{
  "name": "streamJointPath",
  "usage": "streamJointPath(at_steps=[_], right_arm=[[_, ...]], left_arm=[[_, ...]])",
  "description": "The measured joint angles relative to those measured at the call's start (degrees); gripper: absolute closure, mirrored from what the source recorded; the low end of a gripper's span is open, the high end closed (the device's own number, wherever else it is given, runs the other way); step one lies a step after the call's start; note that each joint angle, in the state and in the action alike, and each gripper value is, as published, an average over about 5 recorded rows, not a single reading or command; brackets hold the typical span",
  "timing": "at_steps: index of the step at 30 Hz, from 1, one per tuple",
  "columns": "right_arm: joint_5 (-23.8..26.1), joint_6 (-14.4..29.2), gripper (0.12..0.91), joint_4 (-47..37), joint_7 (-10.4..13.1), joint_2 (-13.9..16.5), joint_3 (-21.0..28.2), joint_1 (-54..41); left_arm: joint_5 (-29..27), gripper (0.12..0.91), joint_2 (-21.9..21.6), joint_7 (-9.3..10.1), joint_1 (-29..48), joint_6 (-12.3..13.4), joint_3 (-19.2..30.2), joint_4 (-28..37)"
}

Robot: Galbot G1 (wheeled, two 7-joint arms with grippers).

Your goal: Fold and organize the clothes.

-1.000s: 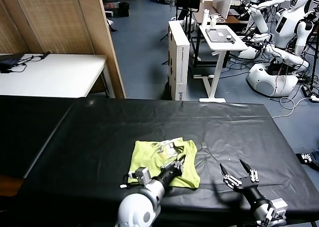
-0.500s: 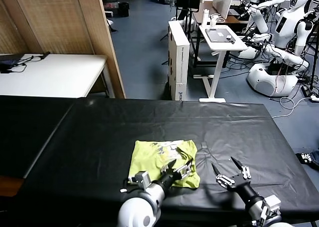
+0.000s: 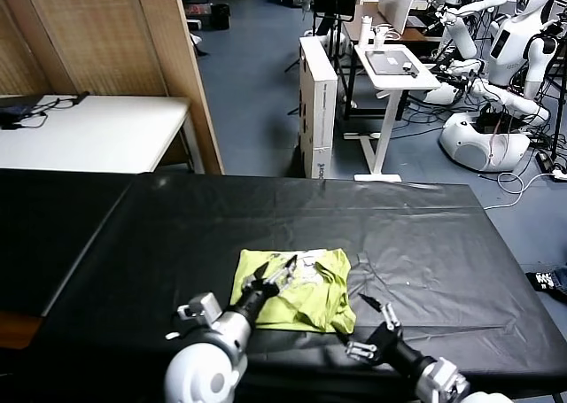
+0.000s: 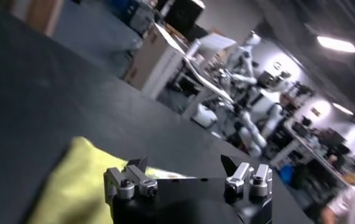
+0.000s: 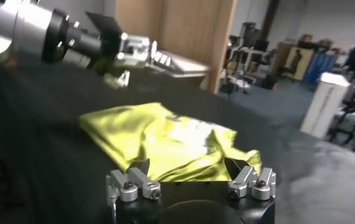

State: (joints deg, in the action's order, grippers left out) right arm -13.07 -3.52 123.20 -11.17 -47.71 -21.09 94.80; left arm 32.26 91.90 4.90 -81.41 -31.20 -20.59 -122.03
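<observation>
- One lime yellow-green T-shirt (image 3: 295, 288) lies folded into a rough rectangle on the black-covered surface (image 3: 425, 235), near its front edge and a little left of the middle in the head view
- A white printed graphic (image 3: 306, 259) shows on the shirt's upper face, toward its far edge; the shirt's right end is bunched into thicker folds, the left end lies flatter
- The left claw (image 3: 270, 275) hovers over the shirt's left half, at about 9 o'clock from the shirt's centre, its fingers spread wide and holding nothing; whether the tips touch the cloth cannot be told
- In the left wrist view the left claw's own fingers (image 4: 126, 181) stand apart with yellow-green cloth below and between them
- The right claw (image 3: 372, 328) sits above the bare black cover at about 4 o'clock from the shirt's centre, just beside the shirt's near right corner, its fingers spread wide and empty
- The right wrist view shows the shirt (image 5: 165, 140) lying ahead of the right claw's open fingers (image 5: 131, 182), with the left claw (image 5: 119, 52) reaching in above the shirt's far side
- Beyond the surface, at 12 o'clock, stand a white box-shaped cabinet (image 3: 317, 102) and a small white table (image 3: 390, 71); at 10 o'clock is a white desk (image 3: 89, 133) against a wooden partition (image 3: 115, 40); white humanoid robots (image 3: 505, 58) stand at 2 o'clock
</observation>
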Motion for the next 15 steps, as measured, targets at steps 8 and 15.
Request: streamJointPath(at_steps=[8,15], right_arm=[[4.75,0.15,0.24,-2.36,0.79,-0.21,6.03,-3.3],[5.52,0.25,0.391,-3.47,1.04,-0.45,7.26,-3.98]], left_arm=[[-0.36,0.123,-1.61,-0.13,-1.09,0.36,-2.12,-0.71],[-0.86,0.123,-1.67,-0.14,-1.66,0.56,-2.18,-0.82]])
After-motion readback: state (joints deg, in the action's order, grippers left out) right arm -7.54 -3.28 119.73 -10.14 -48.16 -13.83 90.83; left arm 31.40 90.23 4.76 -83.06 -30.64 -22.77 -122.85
